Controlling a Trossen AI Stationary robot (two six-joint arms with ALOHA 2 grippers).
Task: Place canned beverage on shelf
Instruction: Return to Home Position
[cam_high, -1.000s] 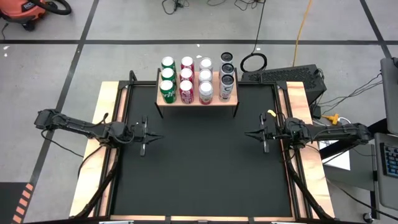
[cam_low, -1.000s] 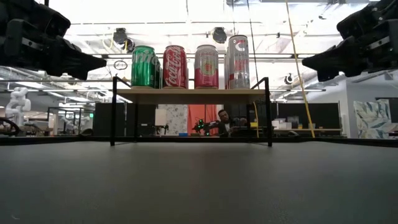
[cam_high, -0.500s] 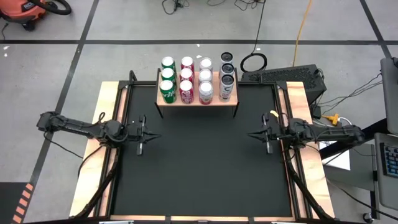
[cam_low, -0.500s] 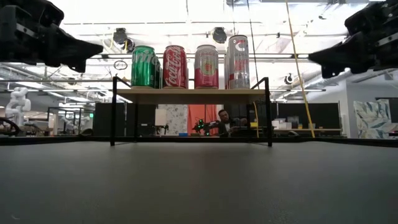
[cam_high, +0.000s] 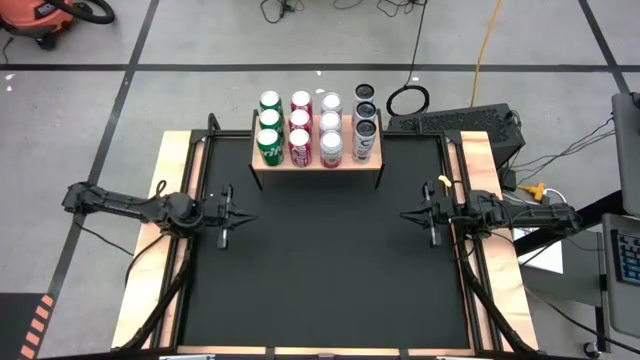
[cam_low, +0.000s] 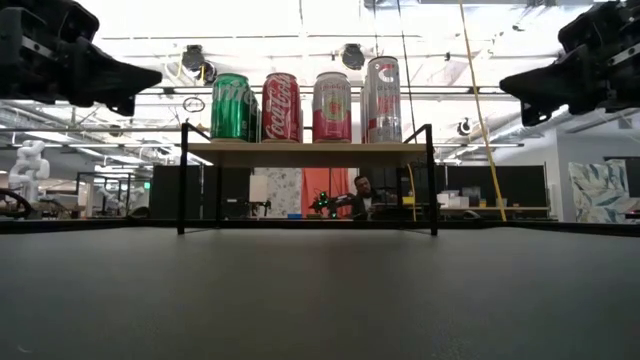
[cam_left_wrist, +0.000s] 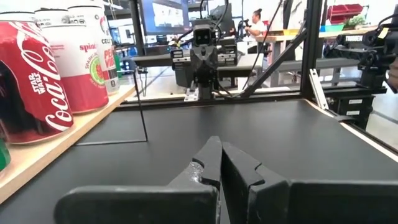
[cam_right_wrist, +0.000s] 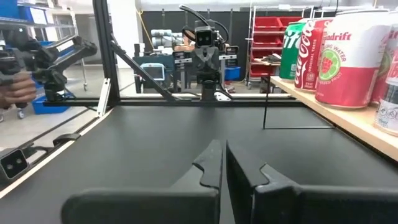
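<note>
The shelf (cam_high: 262, 168), a wood top on thin black legs (cam_low: 305, 154), stands at the far middle of the black mat. On it stand four rows of cans: green (cam_low: 231, 107), red (cam_low: 281, 107), white and pink (cam_low: 332, 107), and silver (cam_low: 383, 100). My left gripper (cam_high: 243, 217) hovers level over the mat's left edge, shut and empty (cam_left_wrist: 217, 142). My right gripper (cam_high: 403, 215) hovers level over the right edge, also shut and empty (cam_right_wrist: 221, 144). The two point at each other across the mat.
The black mat (cam_high: 320, 270) lies bare between the grippers and toward the near edge. Wooden side strips (cam_high: 170, 160) and black frame rails border it. A keyboard (cam_high: 455, 122) lies off to the right side. A person (cam_low: 358, 195) sits in the room behind.
Both grippers have drawn back a little, the left toward the table's left edge and the right toward its right edge. Their tips have come up slightly. Both stay shut. The cans and the shelf have not moved.
</note>
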